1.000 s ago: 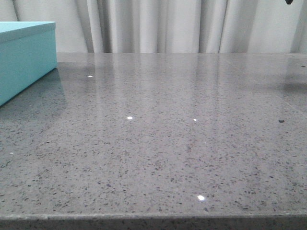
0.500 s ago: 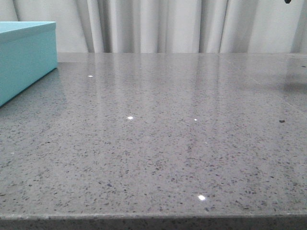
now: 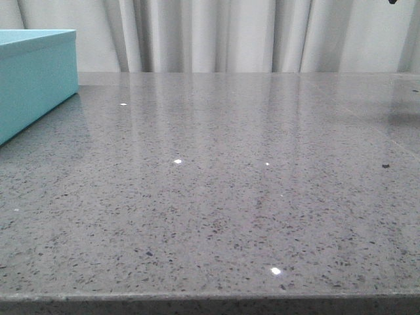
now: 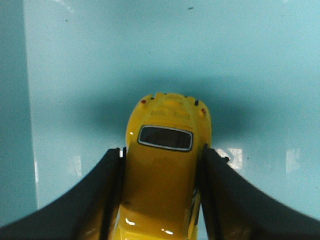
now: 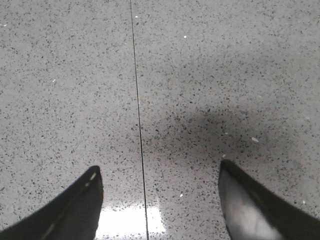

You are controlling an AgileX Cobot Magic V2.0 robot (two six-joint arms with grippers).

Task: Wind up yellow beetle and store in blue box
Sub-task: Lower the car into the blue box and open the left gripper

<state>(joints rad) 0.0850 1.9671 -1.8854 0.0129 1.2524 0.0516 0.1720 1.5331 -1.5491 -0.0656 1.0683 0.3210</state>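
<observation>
Left gripper (image 4: 162, 200) clamps the beetle (image 4: 167, 165) by its sides over the box (image 4: 250, 65) floor. Lower it level before releasing. Right gripper (image 5: 160, 200) hangs wide, empty.

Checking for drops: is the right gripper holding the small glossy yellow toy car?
No: the right gripper is open over bare speckled grey tabletop; the yellow toy car sits between the left gripper's fingers.

a grey speckled stone tabletop (image 3: 249, 197) with a glossy finish spans the front view, showing small bright light reflections. pale pleated curtains (image 3: 230, 36) hang behind its far edge. a thin dark seam line (image 5: 139, 115) crosses the tabletop surface.
</observation>
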